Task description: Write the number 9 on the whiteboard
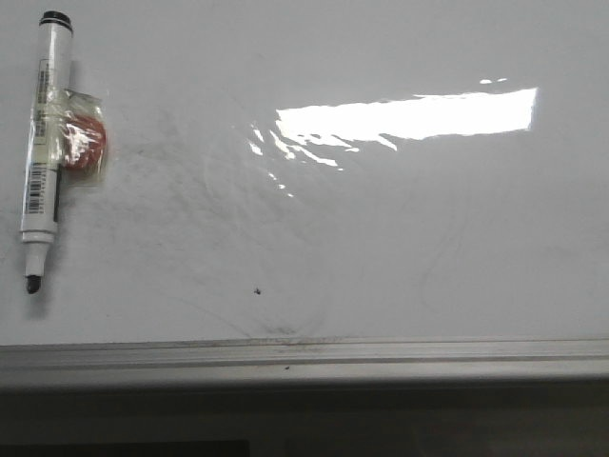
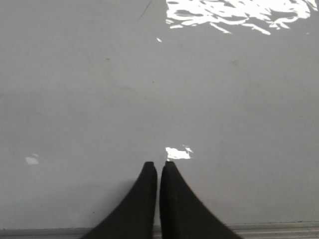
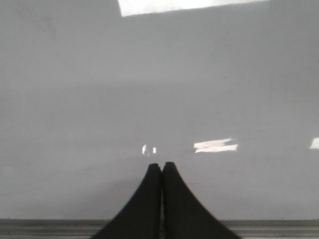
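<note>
The whiteboard point(image 1: 400, 238) fills the front view, glossy white with faint grey smudges and a bright glare patch. No number 9 shows on it. A white marker point(image 1: 45, 143) with a black cap end and a bare black tip lies at the far left, tip toward the near rail, with a red round piece point(image 1: 84, 143) taped to its side. Neither gripper shows in the front view. My left gripper point(image 2: 158, 164) is shut and empty over bare board point(image 2: 99, 99). My right gripper point(image 3: 161, 165) is shut and empty over bare board point(image 3: 149, 74).
A grey metal edge rail point(image 1: 304, 354) runs along the board's near side; it also shows in the left wrist view point(image 2: 279, 228) and the right wrist view point(image 3: 50, 226). A small dark speck point(image 1: 260, 289) sits near the rail.
</note>
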You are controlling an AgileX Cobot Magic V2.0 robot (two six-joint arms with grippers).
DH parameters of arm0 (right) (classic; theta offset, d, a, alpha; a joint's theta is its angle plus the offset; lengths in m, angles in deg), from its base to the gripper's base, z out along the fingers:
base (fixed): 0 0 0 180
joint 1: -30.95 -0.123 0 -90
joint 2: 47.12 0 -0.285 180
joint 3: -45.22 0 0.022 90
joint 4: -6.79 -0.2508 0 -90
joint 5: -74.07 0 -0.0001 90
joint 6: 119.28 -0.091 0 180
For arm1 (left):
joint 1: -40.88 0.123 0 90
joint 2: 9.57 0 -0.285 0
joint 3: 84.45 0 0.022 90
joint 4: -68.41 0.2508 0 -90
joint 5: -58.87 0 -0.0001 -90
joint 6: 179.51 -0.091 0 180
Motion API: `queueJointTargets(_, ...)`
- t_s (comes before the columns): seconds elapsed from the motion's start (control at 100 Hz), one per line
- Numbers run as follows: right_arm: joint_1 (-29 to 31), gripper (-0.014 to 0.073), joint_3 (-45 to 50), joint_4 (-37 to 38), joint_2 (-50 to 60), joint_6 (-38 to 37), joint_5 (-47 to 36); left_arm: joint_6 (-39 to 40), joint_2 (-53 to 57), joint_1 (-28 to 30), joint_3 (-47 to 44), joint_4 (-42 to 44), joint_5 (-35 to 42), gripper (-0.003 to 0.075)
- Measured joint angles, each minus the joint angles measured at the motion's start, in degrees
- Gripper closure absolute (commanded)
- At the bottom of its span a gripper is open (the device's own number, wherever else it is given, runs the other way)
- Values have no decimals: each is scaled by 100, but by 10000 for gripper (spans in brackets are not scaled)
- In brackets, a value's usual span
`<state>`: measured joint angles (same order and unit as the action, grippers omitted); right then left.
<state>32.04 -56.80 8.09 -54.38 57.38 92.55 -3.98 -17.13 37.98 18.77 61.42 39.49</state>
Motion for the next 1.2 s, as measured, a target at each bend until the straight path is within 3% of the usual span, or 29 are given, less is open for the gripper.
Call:
queueJointTargets(0.33,0,657,0,-13,0,0,-45,-5,0,0,0,320,224,741)
queueJointTargets(0.54,0,657,0,-45,0,0,-840,-5,0,0,0,342,1019,741)
queueJointTargets(0.89,0,657,0,-57,0,0,-1247,-5,0,0,0,324,1246,741)
queueJointTargets(1.1,-181,657,-144,-68,0,0,-901,-5,0,0,0,-101,1471,741)
queueJointTargets(1.2,-409,657,-476,-87,-298,0,-578,-5,0,0,79,-143,1182,741)
